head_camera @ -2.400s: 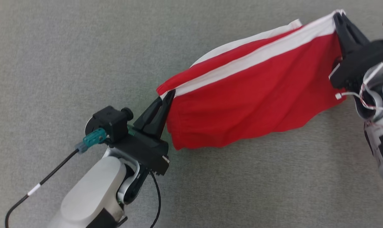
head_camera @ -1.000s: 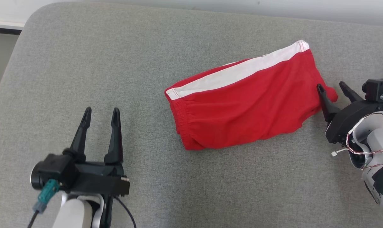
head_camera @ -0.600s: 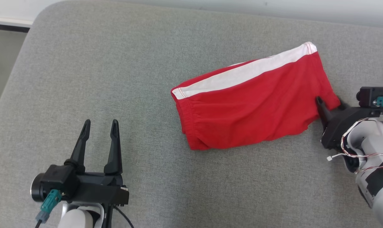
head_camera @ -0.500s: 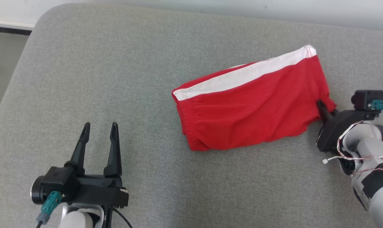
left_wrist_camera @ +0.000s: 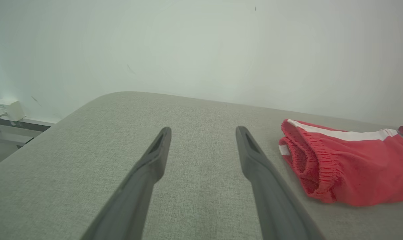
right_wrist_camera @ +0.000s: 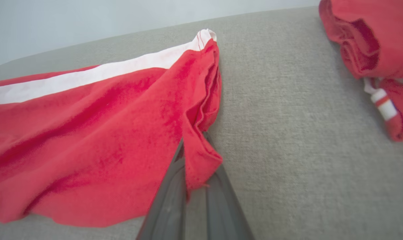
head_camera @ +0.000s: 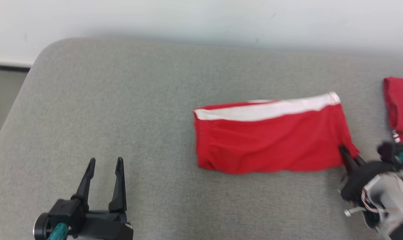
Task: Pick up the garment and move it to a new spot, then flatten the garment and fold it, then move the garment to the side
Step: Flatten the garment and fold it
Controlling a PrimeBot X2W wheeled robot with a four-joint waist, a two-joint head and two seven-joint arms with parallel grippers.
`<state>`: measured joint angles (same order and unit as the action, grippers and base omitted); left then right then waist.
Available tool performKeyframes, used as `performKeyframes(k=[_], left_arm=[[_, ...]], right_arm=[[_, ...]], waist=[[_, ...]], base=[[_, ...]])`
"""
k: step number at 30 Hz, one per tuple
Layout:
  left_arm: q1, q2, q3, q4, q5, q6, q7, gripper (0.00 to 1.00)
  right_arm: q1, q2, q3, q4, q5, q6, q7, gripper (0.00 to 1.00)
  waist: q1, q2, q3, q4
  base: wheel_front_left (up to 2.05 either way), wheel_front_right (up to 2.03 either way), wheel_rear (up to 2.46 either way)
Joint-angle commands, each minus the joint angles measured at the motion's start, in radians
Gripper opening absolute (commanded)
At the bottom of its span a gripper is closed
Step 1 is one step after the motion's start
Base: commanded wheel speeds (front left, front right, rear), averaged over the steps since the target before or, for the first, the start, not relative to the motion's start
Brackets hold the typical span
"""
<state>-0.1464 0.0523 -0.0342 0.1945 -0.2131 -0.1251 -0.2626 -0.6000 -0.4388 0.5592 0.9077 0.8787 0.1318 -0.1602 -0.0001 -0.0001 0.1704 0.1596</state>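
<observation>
Our right jaws pinch a corner of the folded red shorts point(right_wrist_camera: 88, 133), which stretch leftward from them on the bench point(head_camera: 121, 100); our left jaws gape, well apart. We judge this the folding step; next we need to fold the held end leftward over the rest.

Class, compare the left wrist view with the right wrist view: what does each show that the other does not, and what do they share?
Left wrist view: the left end effector, open above the grey cushion, the gathered waistband end of the red garment, and a white wall box. Right wrist view: the right end effector shut on the garment's corner, with a second red garment lying apart at upper right. Both: the red garment's white stripe, the grey cushion and the pale wall.
</observation>
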Motion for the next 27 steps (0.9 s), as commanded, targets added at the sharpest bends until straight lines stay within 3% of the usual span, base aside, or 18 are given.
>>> performKeyframes(k=[1, 12, 18, 27], left_arm=[[0.023, -0.001, 0.003, -0.004, 0.008, -0.005, -0.003, 1.0], [0.061, -0.001, 0.008, -0.022, 0.005, -0.004, -0.003, 1.0], [0.065, -0.002, 0.009, -0.027, 0.0, -0.005, -0.003, 1.0], [0.068, -0.002, 0.003, -0.027, -0.014, -0.005, -0.003, 1.0]], right_arm=[[0.041, -0.024, -0.011, -0.009, 0.018, -0.003, -0.013, 0.0], [0.146, -0.08, -0.061, -0.065, 0.039, -0.003, -0.026, 0.0], [0.132, -0.055, -0.055, -0.146, -0.007, -0.003, -0.036, 0.0], [0.159, 0.032, -0.044, -0.315, -0.108, -0.003, -0.007, 0.0]], waist=[[0.0001, 0.0001, -0.046, -0.038], [0.0001, 0.0001, -0.073, -0.078], [0.0001, 0.0001, -0.076, -0.082], [0.0001, 0.0001, -0.096, -0.054]], base=[[0.0, 0.0, 0.0], [0.0, 0.0, 0.0], [0.0, 0.0, 0.0], [0.0, 0.0, 0.0]])
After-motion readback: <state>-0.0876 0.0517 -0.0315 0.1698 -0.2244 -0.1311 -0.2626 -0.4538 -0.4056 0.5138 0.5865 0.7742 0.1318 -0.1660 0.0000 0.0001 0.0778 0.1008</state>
